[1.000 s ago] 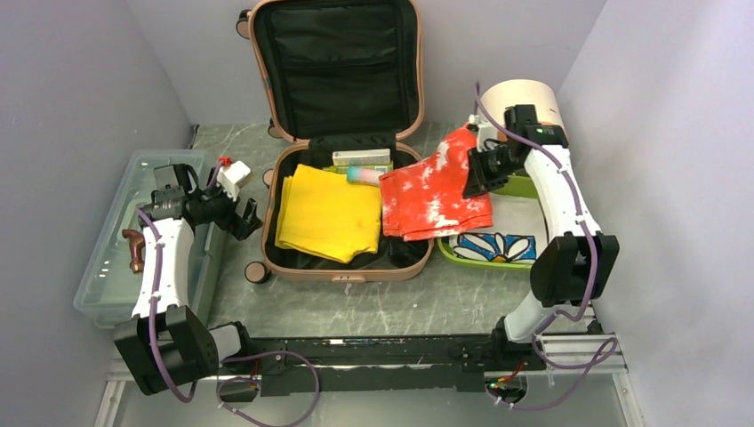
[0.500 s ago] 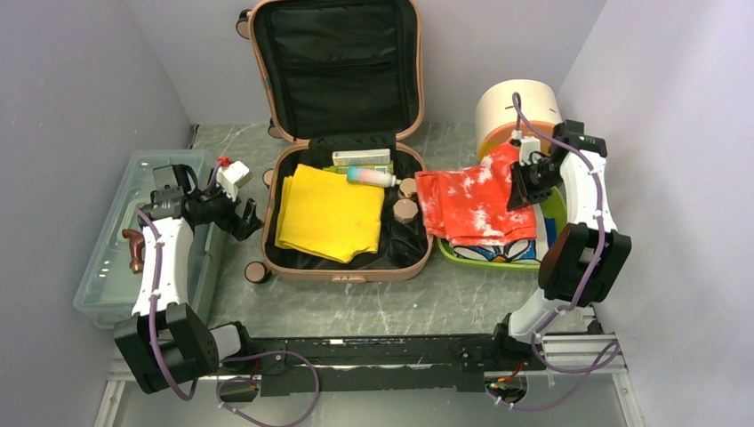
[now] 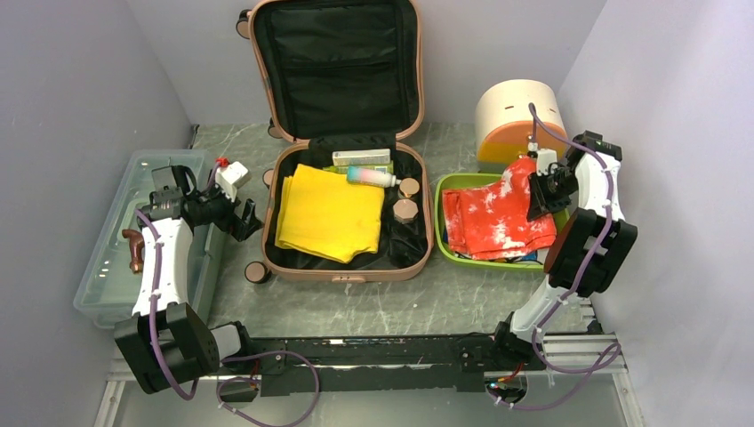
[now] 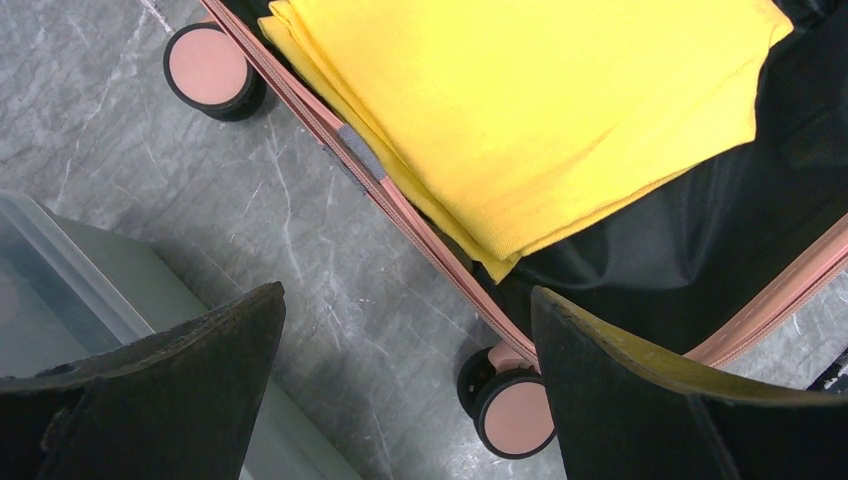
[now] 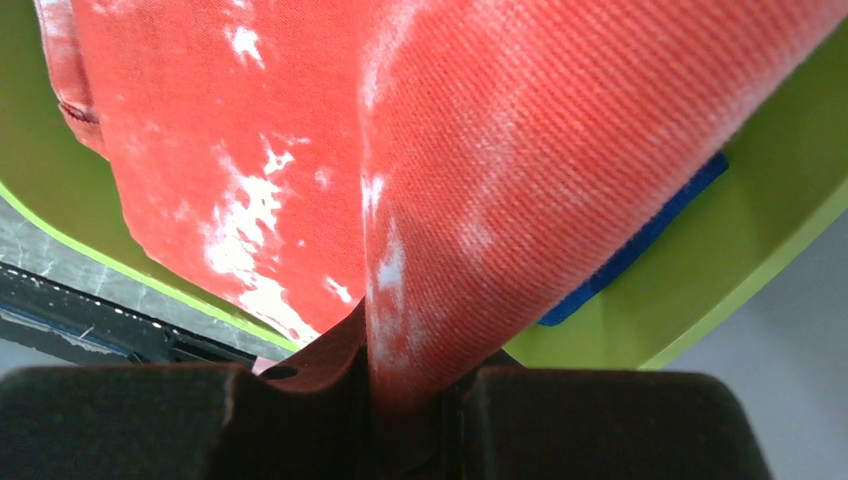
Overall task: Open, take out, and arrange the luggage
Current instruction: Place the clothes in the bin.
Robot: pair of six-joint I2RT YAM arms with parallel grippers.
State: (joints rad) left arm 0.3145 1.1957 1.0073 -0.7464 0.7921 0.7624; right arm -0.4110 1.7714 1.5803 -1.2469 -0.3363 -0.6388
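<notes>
The luggage [image 3: 347, 269], a salmon-pink suitcase, lies open with its black-lined lid [image 3: 336, 67] upright at the back. Inside lie a folded yellow cloth [image 3: 329, 212], a tube [image 3: 372, 177], a flat box [image 3: 361, 158] and two round caps [image 3: 405, 209]. My right gripper [image 3: 540, 191] is shut on a corner of a red-and-white cloth [image 3: 492, 218], which drapes into the lime-green tray [image 3: 442, 191]. The right wrist view shows the red cloth [image 5: 520, 150] pinched at my right gripper [image 5: 400, 400]. My left gripper [image 3: 247, 220] hangs open and empty beside the luggage rim [image 4: 420, 225], near a wheel [image 4: 515, 415].
A clear plastic bin [image 3: 116, 267] holding a brown item stands at the left, close under my left arm. A white and orange cylinder [image 3: 516, 111] stands behind the tray. A blue item [image 5: 640, 250] lies under the red cloth in the tray. Grey walls close in both sides.
My right gripper has carried the red cloth rightward from over the luggage to the lime-green tray and lowered it there. The left arm has not moved.
</notes>
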